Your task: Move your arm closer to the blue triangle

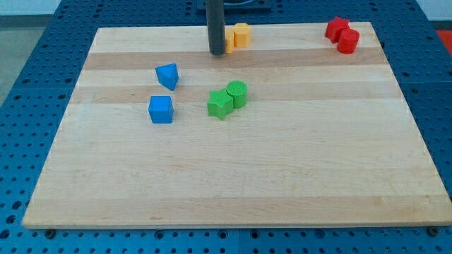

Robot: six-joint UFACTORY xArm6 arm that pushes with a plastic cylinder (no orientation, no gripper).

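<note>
Camera view, step: we were in the approach; our tip (217, 53) sat near the view's top, not yet beside the blue triangle (167, 75).
Tip vs blocks: tip touched or nearly touched the yellow blocks (241, 35) on its right; we couldn't tell which. Blue triangle lay down-left of it, apart.
Claw: none on this rig, just a dark rod, so no open/closed state to give.
Next move (our judgement): slide tip down & to the view's left over bare wood, stop just short of the triangle so it isn't shoved.
Target location: on the wooden tabletop (233, 183), left of centre, upper half.
Target look: small blue wedge w/ slanted faces, point turned toward the view's bottom-right.
Neighbours: blue cube (161, 109) just below it, apart; green star-like block (219, 104) & green cylinder (237, 93) touching each other, to the right near centre.
Far corner: two red blocks (342, 34) top right, well apart from the rest.
</note>
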